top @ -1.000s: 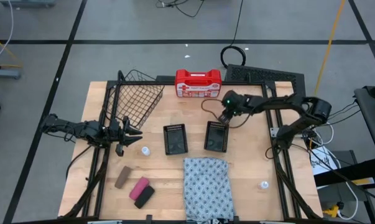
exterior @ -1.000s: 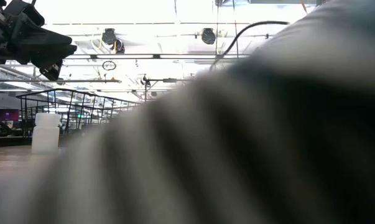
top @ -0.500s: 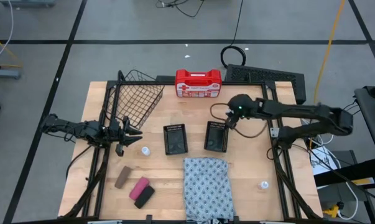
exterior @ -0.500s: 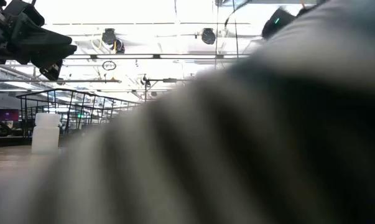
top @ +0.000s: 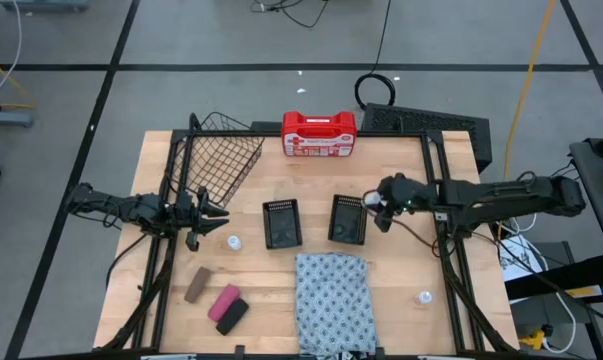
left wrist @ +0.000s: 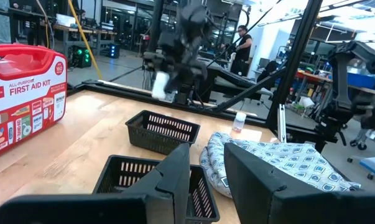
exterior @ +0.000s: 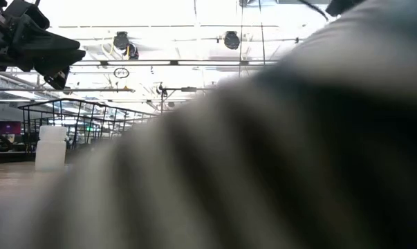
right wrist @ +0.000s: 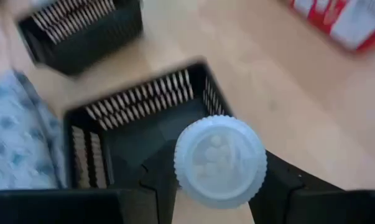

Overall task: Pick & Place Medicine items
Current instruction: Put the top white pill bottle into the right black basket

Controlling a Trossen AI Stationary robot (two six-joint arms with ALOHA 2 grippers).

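From above, the right gripper (top: 379, 205) hung just beside the right-hand black mesh tray (top: 348, 219), pinching a white bottle (top: 373, 201). The left gripper (top: 213, 216) waited, fingers spread, near the wire basket (top: 221, 155).

The low view was mostly blocked by blurred cloth (exterior: 277, 159).

From the right wrist, the white bottle (right wrist: 220, 160) sat clamped between the fingers (right wrist: 159, 180) above that tray (right wrist: 125, 143).
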